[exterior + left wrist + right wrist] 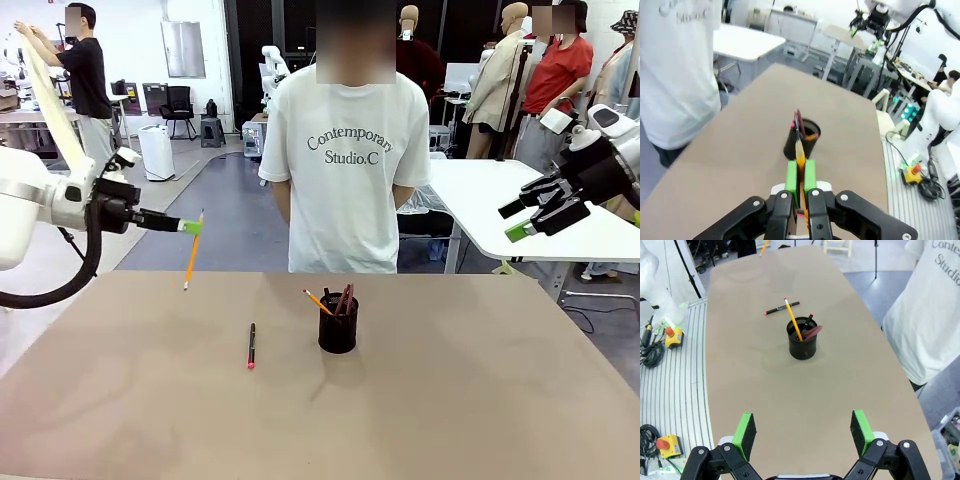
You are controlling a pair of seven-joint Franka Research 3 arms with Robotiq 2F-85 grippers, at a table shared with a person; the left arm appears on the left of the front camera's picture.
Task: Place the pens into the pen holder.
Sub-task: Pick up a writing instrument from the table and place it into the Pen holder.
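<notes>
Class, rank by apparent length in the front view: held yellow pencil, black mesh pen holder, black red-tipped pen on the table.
Yellow pencil
Black mesh pen holder
Black red-tipped pen, foreshortened; close to the holder, so that pair is unsure.

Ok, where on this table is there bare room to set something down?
The table is bare right of the pen holder to its right edge, and along the near strip in front of the black pen. Crowded: the middle, around pen and holder, and the far-left edge under the pencil held by the left gripper.
</notes>
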